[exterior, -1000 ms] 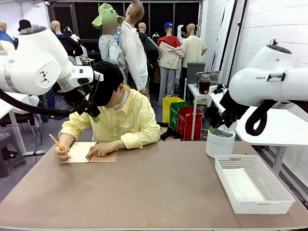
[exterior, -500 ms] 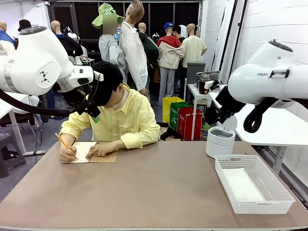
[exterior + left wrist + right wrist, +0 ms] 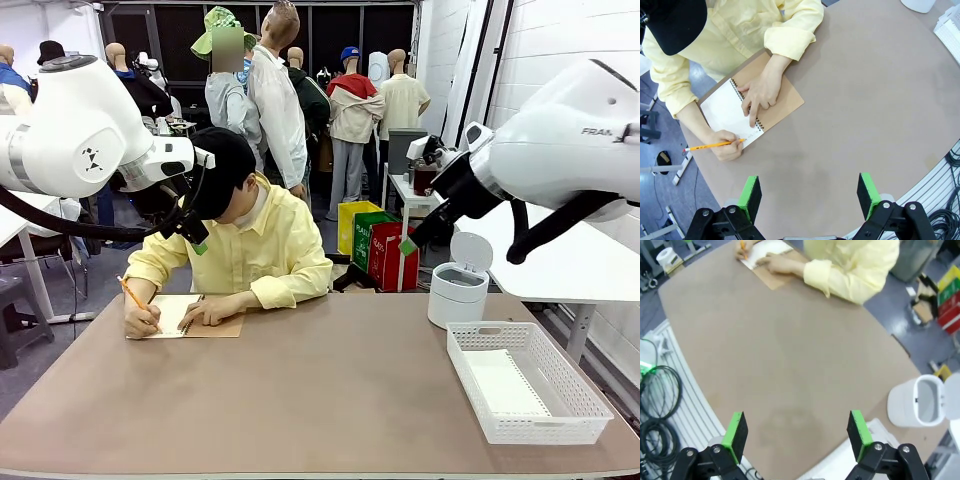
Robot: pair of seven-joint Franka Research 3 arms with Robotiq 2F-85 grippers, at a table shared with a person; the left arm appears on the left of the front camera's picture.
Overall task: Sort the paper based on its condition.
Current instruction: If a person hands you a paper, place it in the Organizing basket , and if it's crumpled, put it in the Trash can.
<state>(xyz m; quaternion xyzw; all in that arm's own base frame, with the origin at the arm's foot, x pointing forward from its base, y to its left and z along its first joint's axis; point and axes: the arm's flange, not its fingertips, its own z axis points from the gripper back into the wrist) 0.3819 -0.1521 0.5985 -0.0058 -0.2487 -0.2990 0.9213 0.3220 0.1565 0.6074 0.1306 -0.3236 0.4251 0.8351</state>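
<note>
A white sheet of paper [image 3: 503, 385] lies flat inside the white basket [image 3: 575, 415] at the right front of the table. The person at the far side writes with a pencil [image 3: 715, 145] on a page of a spiral notebook [image 3: 170, 315] with a tan cover [image 3: 785, 95]. My left gripper [image 3: 809, 197] hangs open high above the table's left, near the person's head [image 3: 195, 238]. My right gripper [image 3: 797, 435] is open and holds nothing; it hovers up and to the left of the white bin [image 3: 412, 240].
A white bin [image 3: 457, 295] with its lid flipped up stands behind the basket, and it is seen from above as the bin [image 3: 917, 402] in the right wrist view. The brown table [image 3: 320, 400] is bare across its middle and front. Cables [image 3: 655, 400] lie coiled beyond the near edge.
My right arm has lifted and swung left, away from above the bin. The person's pencil hand has shifted slightly on the page. The left arm has not moved.
</note>
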